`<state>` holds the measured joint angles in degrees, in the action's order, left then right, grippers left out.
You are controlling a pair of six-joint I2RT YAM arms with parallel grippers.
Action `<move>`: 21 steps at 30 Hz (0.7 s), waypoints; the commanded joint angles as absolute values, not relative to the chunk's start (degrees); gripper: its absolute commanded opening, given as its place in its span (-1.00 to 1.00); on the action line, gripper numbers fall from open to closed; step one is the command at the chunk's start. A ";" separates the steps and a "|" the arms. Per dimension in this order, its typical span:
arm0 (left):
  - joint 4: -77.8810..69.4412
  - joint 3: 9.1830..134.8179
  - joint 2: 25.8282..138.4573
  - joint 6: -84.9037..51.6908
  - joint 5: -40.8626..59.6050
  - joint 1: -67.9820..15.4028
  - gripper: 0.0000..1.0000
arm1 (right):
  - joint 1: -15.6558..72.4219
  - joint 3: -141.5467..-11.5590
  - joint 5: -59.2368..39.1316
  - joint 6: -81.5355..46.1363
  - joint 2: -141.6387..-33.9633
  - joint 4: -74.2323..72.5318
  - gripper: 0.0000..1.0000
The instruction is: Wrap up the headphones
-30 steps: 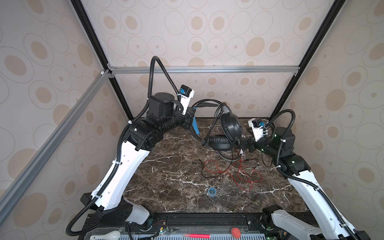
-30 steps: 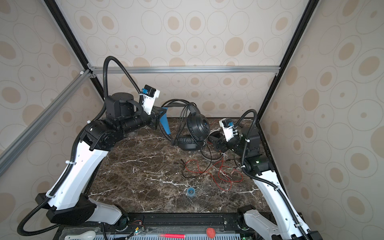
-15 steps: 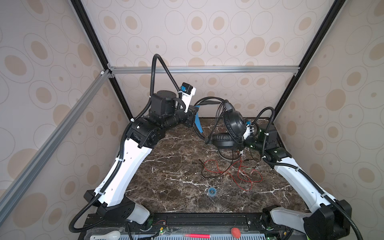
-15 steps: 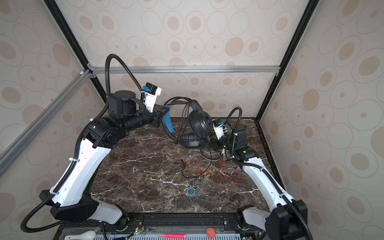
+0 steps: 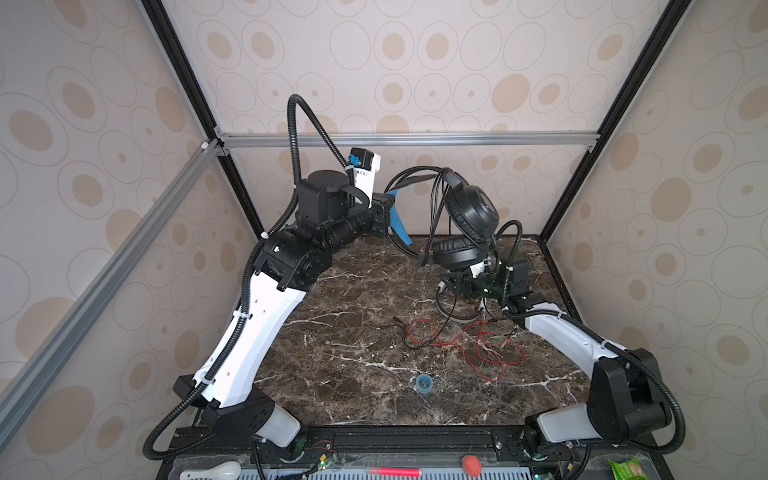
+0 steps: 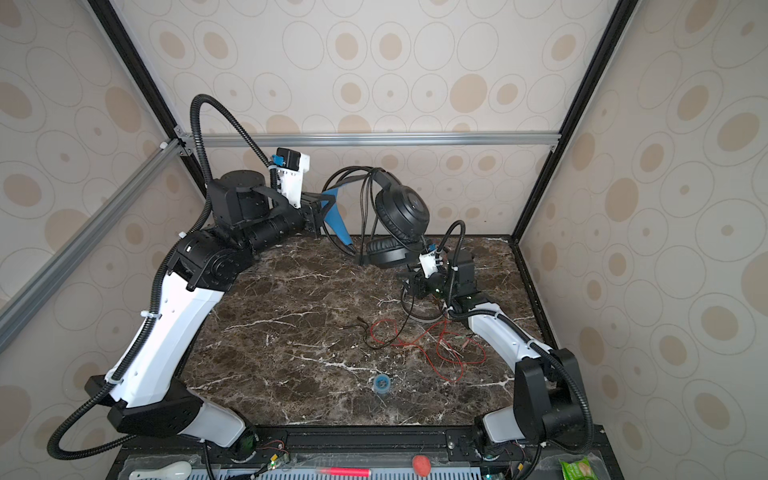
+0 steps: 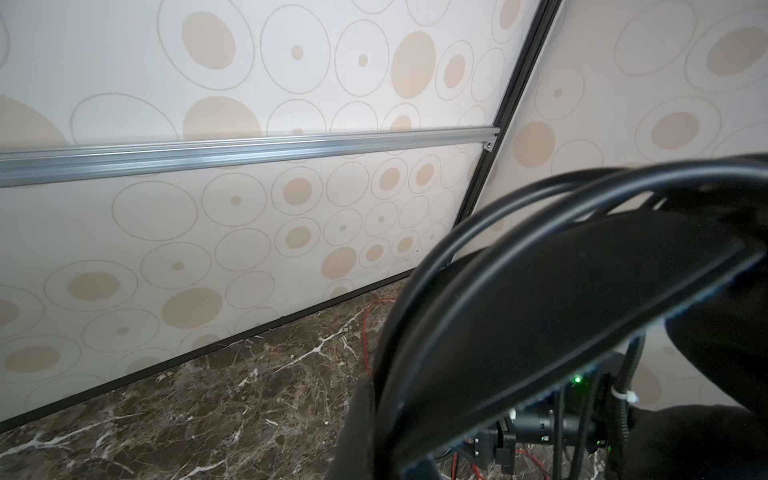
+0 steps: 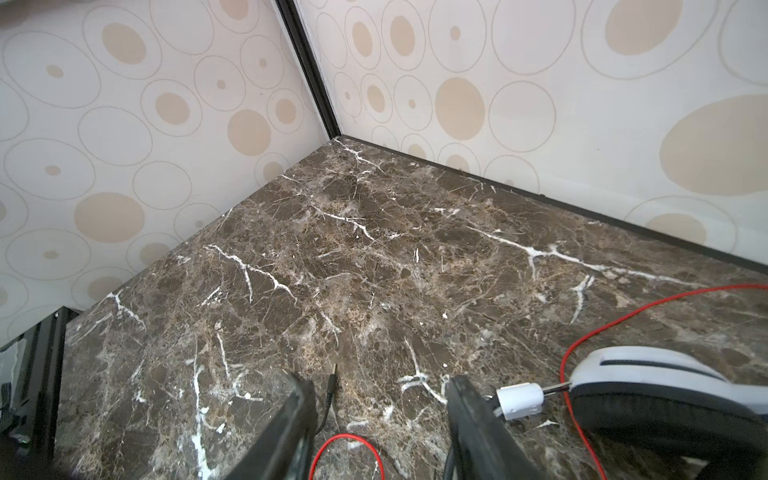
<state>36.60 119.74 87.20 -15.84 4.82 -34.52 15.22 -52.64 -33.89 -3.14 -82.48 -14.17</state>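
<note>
Headphones (image 5: 471, 210), black, hang from clenched left hand (image 5: 395, 204) (right hand (image 8: 379, 384) spread apart).

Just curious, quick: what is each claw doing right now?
Left gripper: closed, holding the black headphones aloft.
Right gripper: open, gripping nothing; black cord plug on the table beyond its jaws.

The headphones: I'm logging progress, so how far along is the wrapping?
Done: a few loops of black cord hang over the black headphones. In hand: the left hand holds that pair up by its band; the right hand, open, sits low beneath the black headphones. Left: the trailing tail, and the white headphones, whose red cord lies loose.
</note>
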 commanded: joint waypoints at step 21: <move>18.36 121.29 88.42 -33.29 6.46 -25.29 -1.00 | 21.70 -52.55 -29.27 -10.43 -95.77 -24.70 -0.82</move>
<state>26.96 121.40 90.04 -27.22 8.19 -26.57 20.67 -52.05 -31.11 -11.84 -95.72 -27.00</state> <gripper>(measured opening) 0.069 0.108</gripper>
